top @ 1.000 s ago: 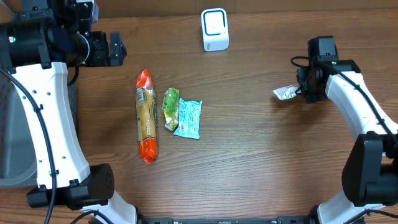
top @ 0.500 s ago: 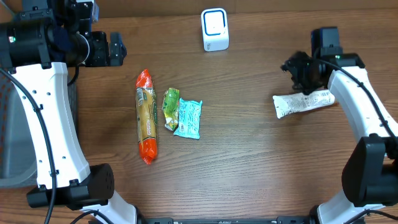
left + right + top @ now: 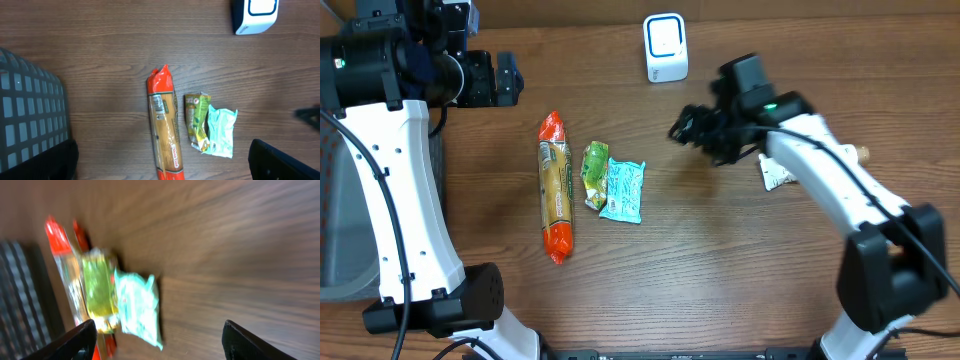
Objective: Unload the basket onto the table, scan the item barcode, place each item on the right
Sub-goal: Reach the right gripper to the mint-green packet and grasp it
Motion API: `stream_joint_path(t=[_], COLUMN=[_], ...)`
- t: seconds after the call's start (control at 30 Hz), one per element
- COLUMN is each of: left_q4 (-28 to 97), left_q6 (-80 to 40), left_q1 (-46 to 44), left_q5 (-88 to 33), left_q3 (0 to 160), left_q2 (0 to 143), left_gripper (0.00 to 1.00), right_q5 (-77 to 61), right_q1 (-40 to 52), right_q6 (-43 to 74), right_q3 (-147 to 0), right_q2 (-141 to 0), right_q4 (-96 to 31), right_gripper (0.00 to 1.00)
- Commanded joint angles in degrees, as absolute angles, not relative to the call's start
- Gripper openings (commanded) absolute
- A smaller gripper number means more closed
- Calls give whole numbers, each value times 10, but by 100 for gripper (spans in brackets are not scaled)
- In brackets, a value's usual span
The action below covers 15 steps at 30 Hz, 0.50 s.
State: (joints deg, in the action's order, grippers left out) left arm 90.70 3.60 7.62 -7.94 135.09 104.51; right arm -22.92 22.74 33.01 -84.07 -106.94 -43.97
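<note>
A white barcode scanner (image 3: 665, 47) (image 3: 254, 15) stands at the table's back. A long orange-and-red package (image 3: 556, 187) (image 3: 166, 135), a green packet (image 3: 594, 172) (image 3: 197, 120) and a teal packet (image 3: 623, 190) (image 3: 220, 132) lie side by side left of centre. A white packet (image 3: 775, 172) lies at the right, partly under my right arm. My right gripper (image 3: 685, 130) (image 3: 160, 345) is open and empty, right of the teal packet (image 3: 140, 307), and its view is blurred. High over the back left, my left gripper (image 3: 505, 78) (image 3: 160, 167) is open and empty.
A grey mesh basket (image 3: 340, 220) (image 3: 30, 115) sits at the table's left edge. My right arm (image 3: 830, 180) stretches across the right half of the table.
My right gripper opened and let go of the white packet, which now lies on the table at the right. The right arm then swung left toward the centre. The left arm held still.
</note>
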Motion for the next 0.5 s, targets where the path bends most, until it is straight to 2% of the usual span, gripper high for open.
stream_joint_path(t=[0.0, 0.47], left_q4=[906, 906], left_q6=[47, 47], left_q1=[79, 79], left_q5=[-84, -84], left_q3=[1360, 1360], left_q2=[1038, 1038], left_gripper=[100, 99], right_q5=[-274, -333], right_q1=[252, 292], right_q6=[299, 299], right_q3=[-851, -851], right_q2=[-1117, -1235], right_q4=[-437, -322], right_gripper=[80, 78])
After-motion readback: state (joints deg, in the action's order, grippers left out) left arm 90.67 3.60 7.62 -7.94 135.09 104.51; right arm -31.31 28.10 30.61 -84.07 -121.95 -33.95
